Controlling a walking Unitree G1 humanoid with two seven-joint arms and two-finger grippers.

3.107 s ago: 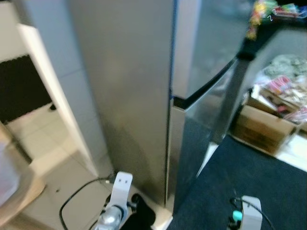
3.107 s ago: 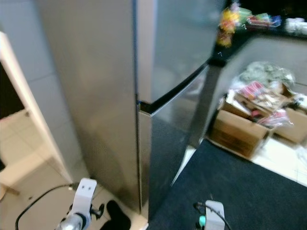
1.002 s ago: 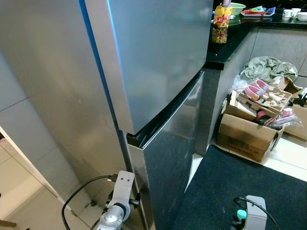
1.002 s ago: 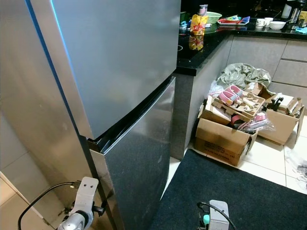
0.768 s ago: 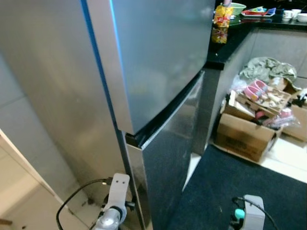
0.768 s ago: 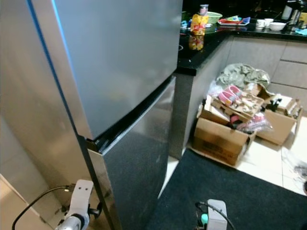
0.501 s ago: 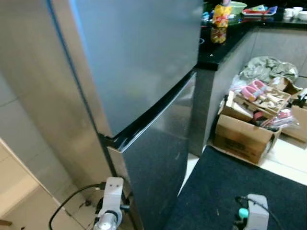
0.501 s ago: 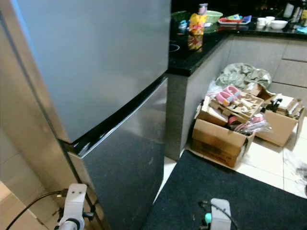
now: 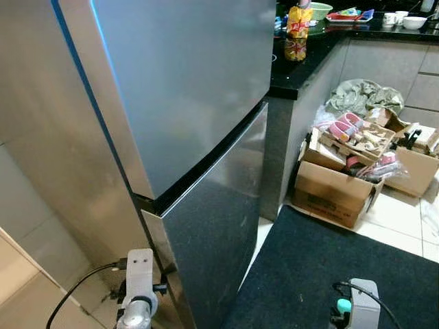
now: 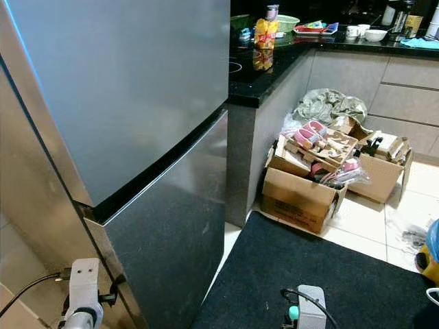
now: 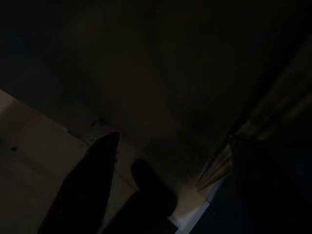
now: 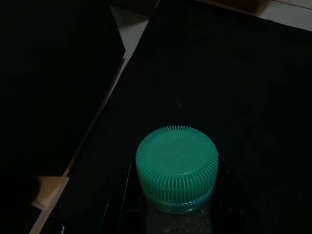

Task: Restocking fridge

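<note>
1. A bottle [image 12: 176, 170] with a ribbed green cap is pinched upright in the right gripper [image 12: 175, 195], one black finger on each side of its neck; the right wrist view looks straight down on the cap, with the dark mat [image 12: 234, 73] below it.
2. In the head views the right arm [image 9: 362, 312] sits at about 5 o'clock, low over that mat [image 9: 329, 267], with a spot of green showing beside its wrist.
3. The fridge [image 9: 185, 103] fills the frame from 9 to 12 o'clock. It is silver, with an upper and a lower door, both closed, and a dark gap between them.
4. The left arm [image 9: 138, 298] hangs at 7 o'clock beside the fridge's lower corner. In the dark left wrist view, the left gripper [image 11: 117, 185] points at the floor; I cannot tell whether its fingers are spread.
5. At 1 o'clock a black desk [image 9: 302, 65] carries a yellow packet [image 9: 297, 31] and dishes.
6. At 3 o'clock, open cardboard boxes [image 9: 336, 192] of clutter stand on the tiled floor [image 9: 405, 212].
</note>
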